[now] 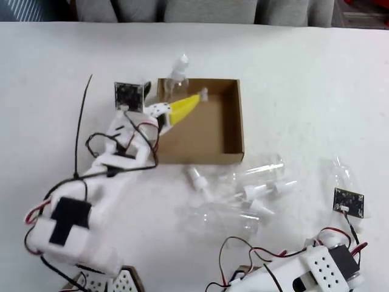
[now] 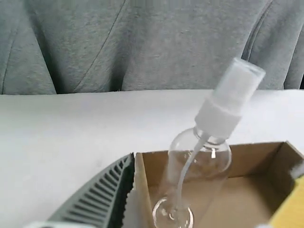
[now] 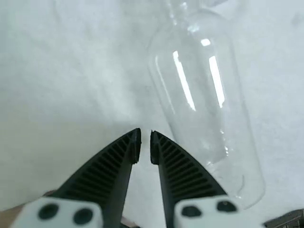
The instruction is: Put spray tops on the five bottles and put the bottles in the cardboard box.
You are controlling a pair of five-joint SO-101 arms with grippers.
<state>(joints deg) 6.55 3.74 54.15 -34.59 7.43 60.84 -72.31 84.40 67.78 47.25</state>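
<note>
White tabletop (image 1: 304,73) runs up to grey upholstery (image 1: 200,9) at the frame's top edge. Upper centre, the cardboard box (image 1: 234,121) holds one capped bottle (image 2: 199,166), which leans in the box's upper-left corner between the spread, released jaws of the left gripper (image 1: 182,94). Withdrawing well probably means lifting straight off so neither jaw tips the bottle out. Lower right, the right gripper (image 3: 144,142) is clenched on nothing beside a clear bottle (image 3: 209,104) lying flat. The remaining bottles and spray tops (image 1: 243,198) lie below the box.
</note>
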